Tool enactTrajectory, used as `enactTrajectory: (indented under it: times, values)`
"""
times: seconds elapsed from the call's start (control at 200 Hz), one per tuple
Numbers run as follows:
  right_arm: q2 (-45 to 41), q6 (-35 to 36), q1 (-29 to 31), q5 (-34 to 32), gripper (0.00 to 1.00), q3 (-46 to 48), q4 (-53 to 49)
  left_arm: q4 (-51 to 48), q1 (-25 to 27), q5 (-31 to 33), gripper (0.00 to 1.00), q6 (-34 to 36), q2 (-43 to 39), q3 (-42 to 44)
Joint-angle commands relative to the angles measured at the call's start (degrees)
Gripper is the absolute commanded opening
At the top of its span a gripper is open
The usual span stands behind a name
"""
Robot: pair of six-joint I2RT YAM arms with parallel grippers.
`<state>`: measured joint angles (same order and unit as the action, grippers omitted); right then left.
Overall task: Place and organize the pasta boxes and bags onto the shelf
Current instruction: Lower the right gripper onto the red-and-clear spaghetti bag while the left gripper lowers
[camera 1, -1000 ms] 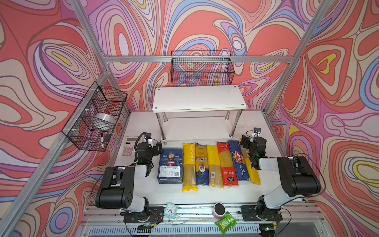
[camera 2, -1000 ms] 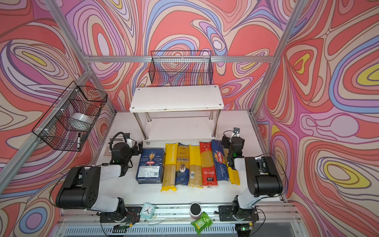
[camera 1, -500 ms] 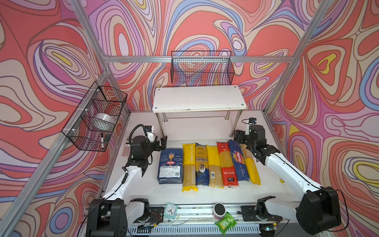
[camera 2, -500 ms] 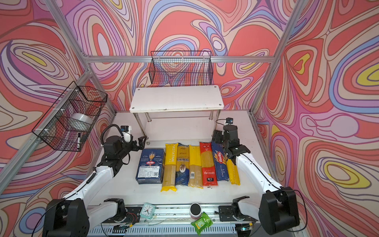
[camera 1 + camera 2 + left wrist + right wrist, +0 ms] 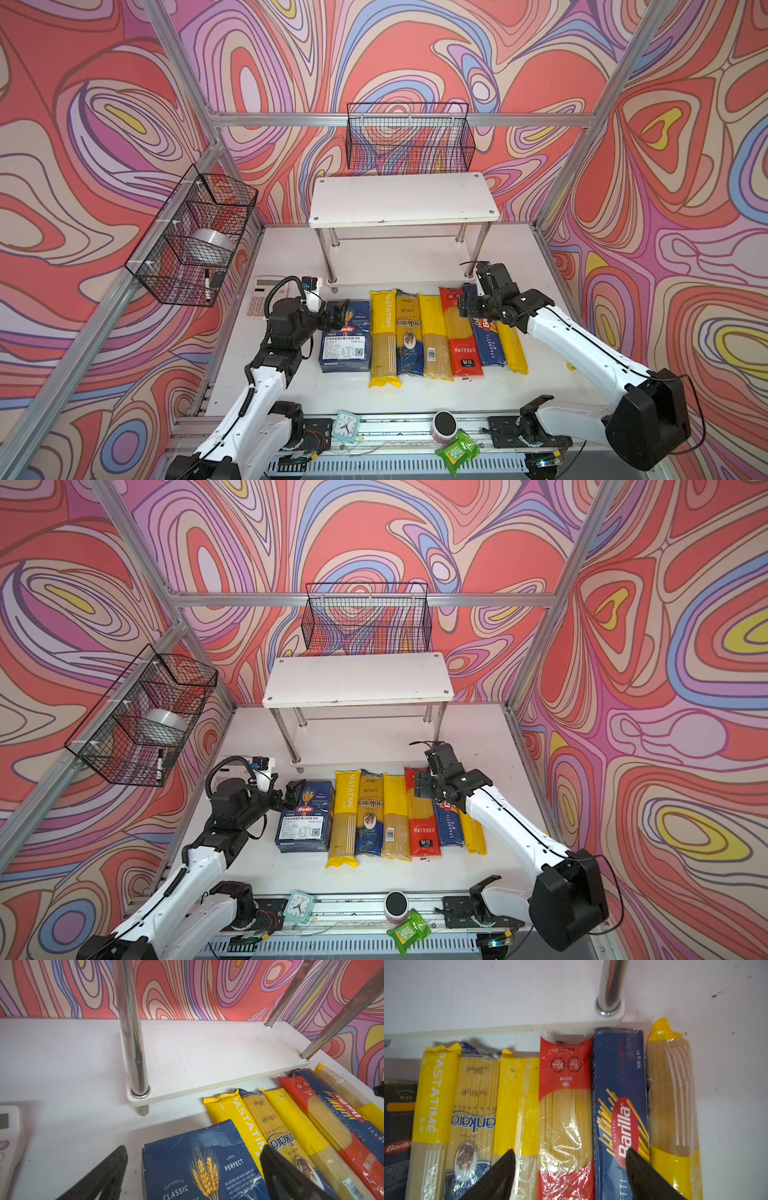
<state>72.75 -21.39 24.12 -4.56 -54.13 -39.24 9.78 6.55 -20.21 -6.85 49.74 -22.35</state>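
The white desk (image 5: 415, 399) fills the lower middle of both top views. The 2-tier shelf (image 5: 403, 199) stands at its back, upper centre. Just in front of it a row lies flat, side by side: a navy Barilla carton (image 5: 345, 336) at left, then 6 spaghetti packs (image 5: 384, 336), with the Barilla Spaghetti box (image 5: 488, 345) 2nd from right. The left fingers (image 5: 112, 1167) gape wide, 1 on either side of the carton's far end, gripping nothing. The right fingers (image 5: 502, 1172) are spread wide above the red-and-clear pack (image 5: 564, 1118), empty.
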Motion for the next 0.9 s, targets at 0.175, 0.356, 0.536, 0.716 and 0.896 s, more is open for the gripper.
enactTrajectory:
  times: [0.175, 0.356, 0.536, 0.716, 0.896]
  values:
    - [5.37, -2.33, 2.91, 4.19, 0.85, 1.54, -0.68, 0.16, 0.31, -5.55, 1.0, 1.16, 1.67, 0.49]
    - [7.21, -2.67, 3.15, 2.71, 0.86, 2.65, -0.26, 0.04, 0.31, -4.6, 1.0, 0.89, 2.01, 0.22]
    - [9.12, -2.32, 3.14, 3.64, 0.86, 4.78, 1.96, 0.24, 0.31, -3.87, 1.0, 0.72, 0.42, 1.12]
    - [11.16, -2.09, 3.21, 3.4, 0.88, 4.49, 3.0, 0.33, 0.31, -3.43, 1.0, 0.51, 0.25, 1.21]
    - [13.43, -2.28, 3.17, 4.68, 0.89, 5.47, 4.71, 0.23, 0.31, -3.58, 1.0, 0.46, 1.05, 0.77]
